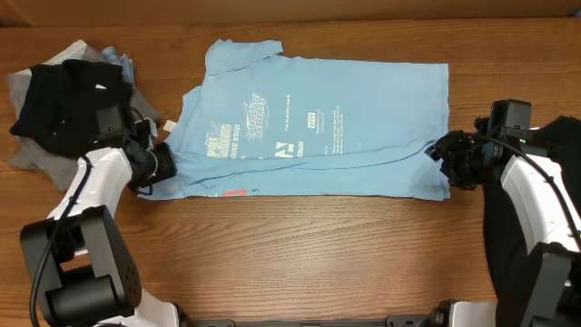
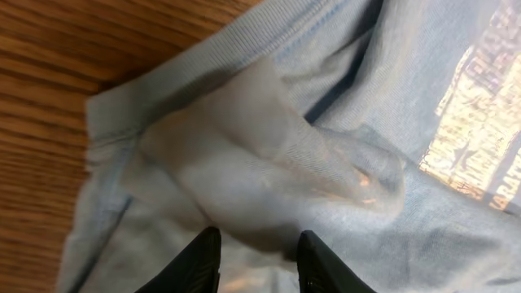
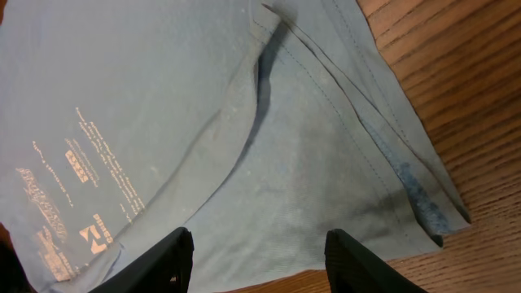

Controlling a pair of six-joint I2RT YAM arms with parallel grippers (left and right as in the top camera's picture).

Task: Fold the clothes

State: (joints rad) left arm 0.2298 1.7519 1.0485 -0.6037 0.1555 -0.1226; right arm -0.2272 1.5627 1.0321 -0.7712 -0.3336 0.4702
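The left tool, at the bottom of the left wrist view, shows a narrow gap over a raised fold at a hemmed edge of the light blue T-shirt; a grip cannot be confirmed. The right tool is partly open and empty above the shirt's hem corner. The T-shirt lies spread, print up, mid-frame on the table, with a black and grey garment pile at the upper left.

table: one
light blue T-shirt: one
black garments: two, the left black garment and the right black garment
grey garment: one
grippers: two, the left gripper and the right gripper
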